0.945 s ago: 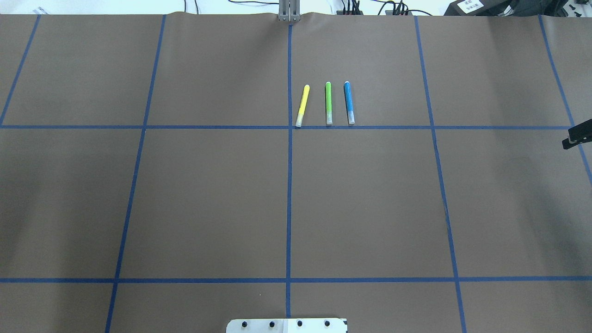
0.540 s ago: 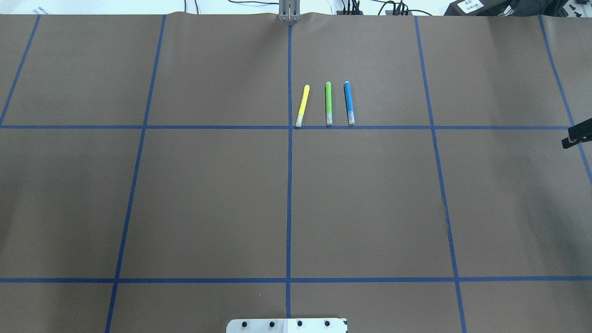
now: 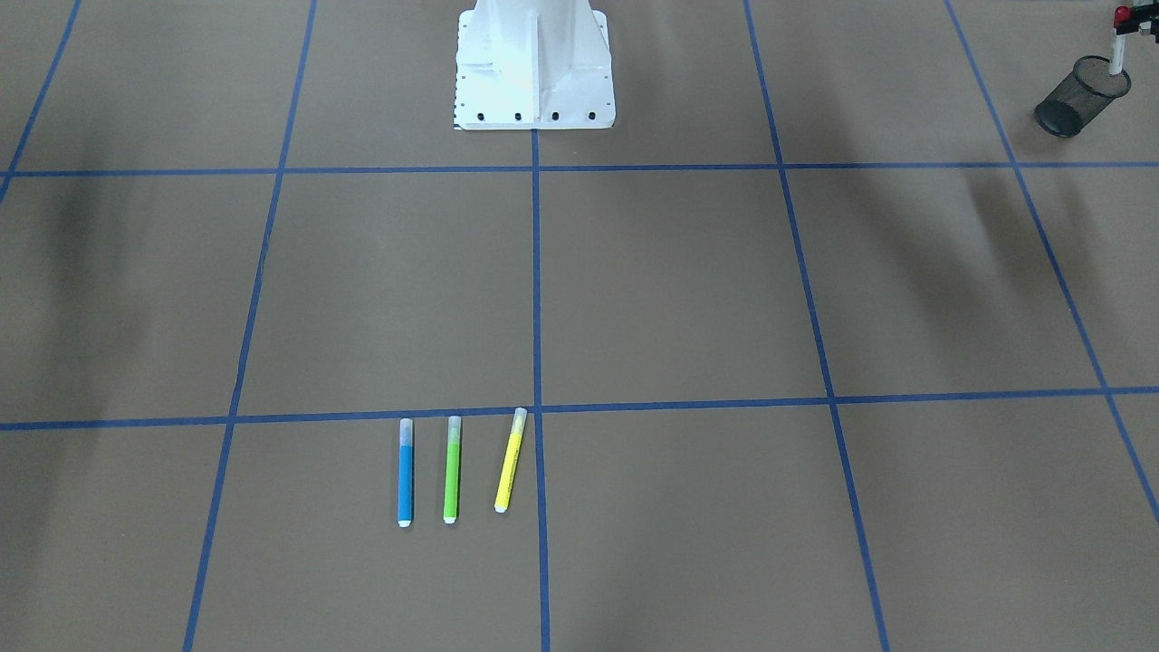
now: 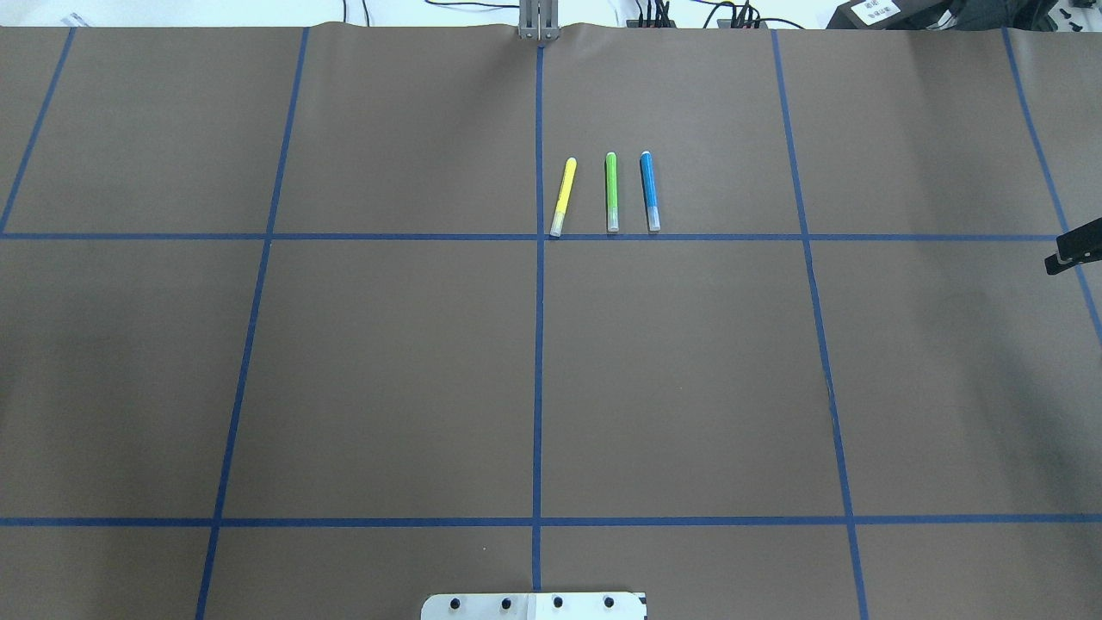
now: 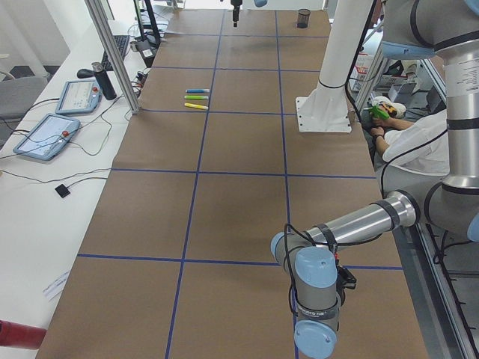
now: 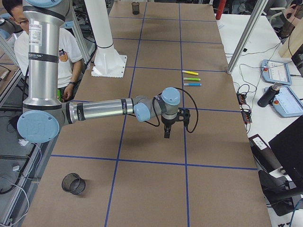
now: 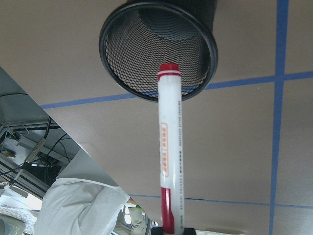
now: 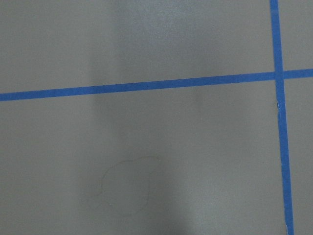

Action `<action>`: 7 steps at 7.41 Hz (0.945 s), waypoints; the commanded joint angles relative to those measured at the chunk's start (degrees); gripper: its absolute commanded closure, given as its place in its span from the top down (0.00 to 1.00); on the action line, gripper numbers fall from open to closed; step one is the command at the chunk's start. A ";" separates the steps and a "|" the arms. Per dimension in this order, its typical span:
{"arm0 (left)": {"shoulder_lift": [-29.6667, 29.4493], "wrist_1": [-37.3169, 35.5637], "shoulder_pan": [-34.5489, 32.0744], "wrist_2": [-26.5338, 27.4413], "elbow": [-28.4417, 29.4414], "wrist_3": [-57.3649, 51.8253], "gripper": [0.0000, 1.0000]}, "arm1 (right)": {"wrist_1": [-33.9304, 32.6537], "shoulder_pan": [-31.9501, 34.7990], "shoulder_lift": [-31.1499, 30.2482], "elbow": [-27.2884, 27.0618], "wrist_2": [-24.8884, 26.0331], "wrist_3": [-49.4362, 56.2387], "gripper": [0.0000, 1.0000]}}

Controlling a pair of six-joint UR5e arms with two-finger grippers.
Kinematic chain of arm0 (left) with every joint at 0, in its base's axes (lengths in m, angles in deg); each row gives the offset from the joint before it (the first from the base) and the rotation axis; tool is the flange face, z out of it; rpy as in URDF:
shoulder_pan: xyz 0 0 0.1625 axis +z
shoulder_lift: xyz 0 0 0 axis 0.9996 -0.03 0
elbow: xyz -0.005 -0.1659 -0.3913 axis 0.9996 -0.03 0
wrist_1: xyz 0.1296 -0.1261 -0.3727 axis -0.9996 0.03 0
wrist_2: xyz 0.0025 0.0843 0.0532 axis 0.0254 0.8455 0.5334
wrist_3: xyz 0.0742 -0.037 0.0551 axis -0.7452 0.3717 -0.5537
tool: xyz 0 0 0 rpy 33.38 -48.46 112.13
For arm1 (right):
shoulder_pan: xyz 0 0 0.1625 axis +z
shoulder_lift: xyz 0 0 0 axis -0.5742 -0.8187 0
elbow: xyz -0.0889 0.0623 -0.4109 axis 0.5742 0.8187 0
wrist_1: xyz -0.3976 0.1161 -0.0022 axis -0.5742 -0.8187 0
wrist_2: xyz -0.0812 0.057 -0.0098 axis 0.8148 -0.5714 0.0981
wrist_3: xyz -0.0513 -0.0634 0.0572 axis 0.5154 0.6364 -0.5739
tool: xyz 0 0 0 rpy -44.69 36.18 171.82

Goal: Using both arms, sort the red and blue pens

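The left wrist's view and the front one show the left claw (image 7: 171, 231) pinching the red pen (image 7: 169, 147), which points at a mesh cup (image 7: 124, 66). Overhead, the blue pen (image 4: 650, 191) lies beside a green pen (image 4: 611, 191) and a yellow pen (image 4: 563, 196) on brown paper (image 4: 387, 370) crossed by blue tape (image 4: 538, 387). I cannot tell whether the right claw (image 6: 166, 136) is spread.

3 markers (image 4: 611, 194) lie side by side on the table (image 4: 387, 370), well apart from the pedestal (image 4: 534, 605).

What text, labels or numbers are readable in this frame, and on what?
Orange print on the red pen barrel: too blurred to read.
Print on the white label at the table's far edge: too small to read.
Print on the paper slip: too small to read.
Nothing here can be quoted legibly.
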 commanded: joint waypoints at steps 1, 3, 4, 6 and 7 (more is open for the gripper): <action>-0.05 0.56 0.00 -0.20 3.22 -2.26 0.00 | 0.00 -0.09 0.65 0.24 0.87 0.00 0.99; 0.03 1.17 0.00 -0.20 3.83 -2.44 0.00 | -0.09 -0.26 0.73 0.42 0.87 0.00 0.99; 0.03 1.87 0.00 -0.29 5.31 -2.61 0.00 | -0.09 -0.26 0.74 0.42 0.87 0.00 0.99; 0.03 2.06 0.00 -0.38 5.85 -3.23 0.01 | -0.09 -0.35 0.74 0.42 0.95 0.00 0.99; 0.03 2.84 0.00 -0.38 6.64 -3.23 0.08 | -0.09 -0.35 0.74 0.42 0.87 0.00 0.99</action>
